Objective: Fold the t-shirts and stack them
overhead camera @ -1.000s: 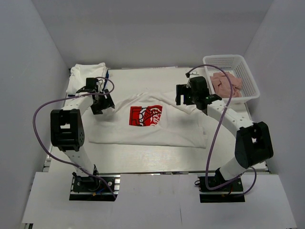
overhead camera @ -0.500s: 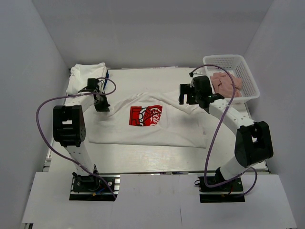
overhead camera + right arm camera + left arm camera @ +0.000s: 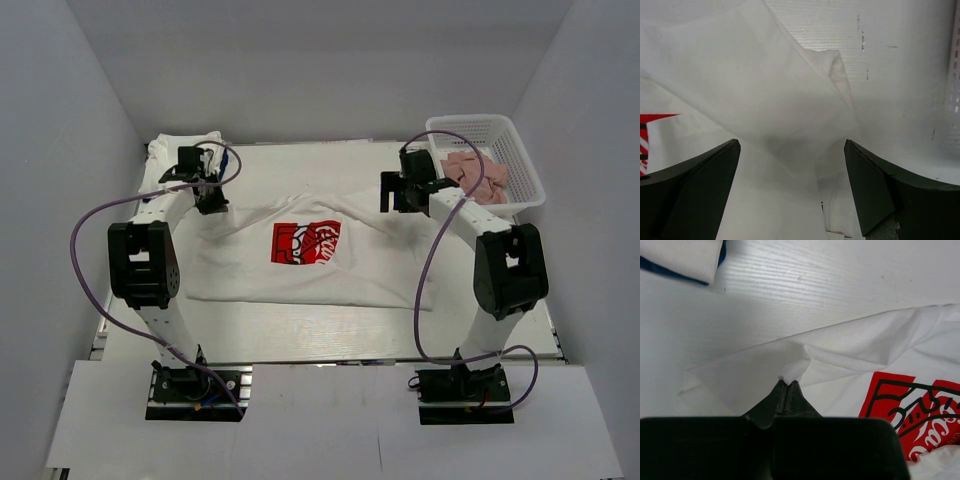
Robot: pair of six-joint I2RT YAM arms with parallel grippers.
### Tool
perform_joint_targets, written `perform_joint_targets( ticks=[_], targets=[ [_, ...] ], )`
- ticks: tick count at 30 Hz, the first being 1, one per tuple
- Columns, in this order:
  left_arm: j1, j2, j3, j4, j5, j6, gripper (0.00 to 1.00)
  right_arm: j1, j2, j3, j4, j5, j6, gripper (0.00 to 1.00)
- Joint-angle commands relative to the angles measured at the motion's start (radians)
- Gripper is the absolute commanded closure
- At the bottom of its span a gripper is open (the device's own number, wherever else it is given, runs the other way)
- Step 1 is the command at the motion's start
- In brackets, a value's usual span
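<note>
Overhead, a large white cotton t-shirt [image 3: 330, 275] with a red square chest print [image 3: 306, 243] is lying spread, print upward, across the white table [image 3: 300, 335], both arms reaching over its far edge.

Left of the print, the left gripper [image 3: 211, 198] is pinching the shirt. The top camera is showing only a dark block over cloth there. The left wrist camera is showing the two black fingertips [image 3: 780, 397] pressed together on a small raised peak of white fabric, with the print's red corner just to one side.

Right of the print, the right gripper [image 3: 392, 190] is hanging over the shirt's far sleeve. The right wrist camera is showing its black fingers [image 3: 700, 180] spread wide, rumpled sleeve cloth filling the gap between them. Whether they are touching that cloth cannot be told. A sliver of the print is showing at that view's left edge.

Far left of the print, beyond the left gripper, a folded white t-shirt bundle [image 3: 178, 158] is resting at the table's corner. The left wrist camera is catching its edge with a dark blue strip [image 3: 670, 270] under it.

Far right of the print, seen clearly only from above, a white plastic mesh basket [image 3: 468, 120] is holding pink cloths [image 3: 478, 172]
</note>
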Motion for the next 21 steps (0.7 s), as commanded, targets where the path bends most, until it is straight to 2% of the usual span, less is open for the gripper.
perform_joint_targets(
  ticks=[1,7,11,16,19,21],
  targets=[
    [0.0,-0.053,0.065,0.007,0.007,0.017,1.0,-0.015,0.04,0.093,-0.112,0.075,0.018,0.1],
    [0.0,-0.044,0.065,0.028,0.016,0.017,1.0,-0.052,0.083,0.077,-0.068,0.02,0.052,0.1],
    [0.0,-0.044,0.065,0.028,0.025,0.017,1.0,-0.066,0.121,0.112,-0.066,-0.097,0.059,0.22],
    [0.0,-0.044,0.076,0.037,0.034,0.017,1.0,-0.083,0.127,0.054,-0.057,-0.149,0.066,0.23],
    [0.0,-0.044,0.076,0.037,0.034,0.017,1.0,-0.086,0.135,0.059,-0.034,-0.218,0.063,0.36],
    [0.0,-0.044,0.065,0.048,0.025,0.017,1.0,-0.089,0.136,0.066,-0.023,-0.249,0.043,0.52]
  ],
)
